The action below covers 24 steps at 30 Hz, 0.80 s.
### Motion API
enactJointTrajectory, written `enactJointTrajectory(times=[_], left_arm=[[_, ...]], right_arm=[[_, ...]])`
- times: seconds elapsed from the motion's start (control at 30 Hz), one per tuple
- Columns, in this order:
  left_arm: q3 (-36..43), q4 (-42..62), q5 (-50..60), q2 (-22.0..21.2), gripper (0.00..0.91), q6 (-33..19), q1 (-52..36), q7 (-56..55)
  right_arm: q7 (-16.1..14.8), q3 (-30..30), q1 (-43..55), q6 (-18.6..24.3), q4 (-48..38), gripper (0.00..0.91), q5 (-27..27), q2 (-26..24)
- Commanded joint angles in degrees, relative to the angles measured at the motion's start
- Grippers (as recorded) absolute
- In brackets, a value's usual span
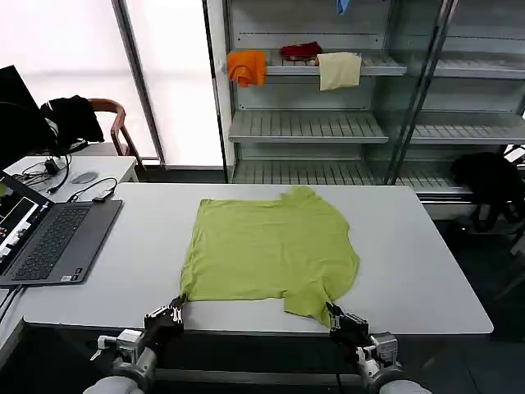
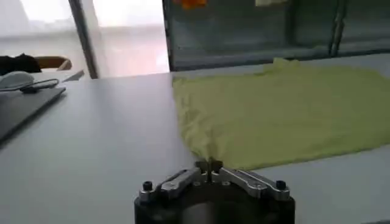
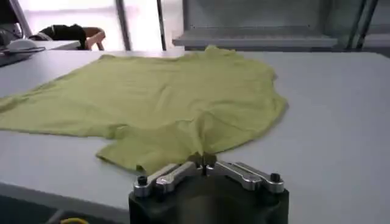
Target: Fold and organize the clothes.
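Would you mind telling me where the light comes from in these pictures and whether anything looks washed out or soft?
Head view: daylight pours through the window behind the table, bleaching it white; the T-shirt is evenly lit, with little shadow. Left wrist view: the same window glares, and the shelves behind look soft. Right wrist view: the shirt is clear near the right pincer, the background hazier.

the t-shirt [image 1: 267, 250] lies spread on the table [image 1: 426, 246], near its front edge; the left gripper [image 1: 177, 308] sits at the shirt's near left corner, the right gripper [image 1: 335, 316] at its near right sleeve; a laptop [image 1: 53, 238] lies left of it, shelves [image 1: 308, 123] behind
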Motion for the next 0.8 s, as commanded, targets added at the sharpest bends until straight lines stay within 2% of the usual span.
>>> enactJointTrajectory(times=[0.03,0.33,0.57,0.8], left_arm=[[-0.15,-0.24,-0.46,-0.25,0.01,-0.8,-0.69,-0.27],[-0.68,-0.51,-5.9,-1.21,0.01,-1.07,-5.45,-0.16],[-0.83,3.64,-12.36,-1.95,0.01,0.05,-11.1,-1.19],[-0.51,7.06,-12.85,-2.48,0.01,0.29,-15.57,-1.74]], right_arm=[[0.59,0.14,0.97,0.56,0.26,0.0,0.98,0.64],[1.2,0.13,8.54,-0.55,-1.52,0.0,0.89,3.62],[2.09,0.04,16.92,-1.39,-6.99,0.0,0.33,4.97],[2.44,-0.93,21.8,-2.13,-11.61,0.0,-1.2,5.65]])
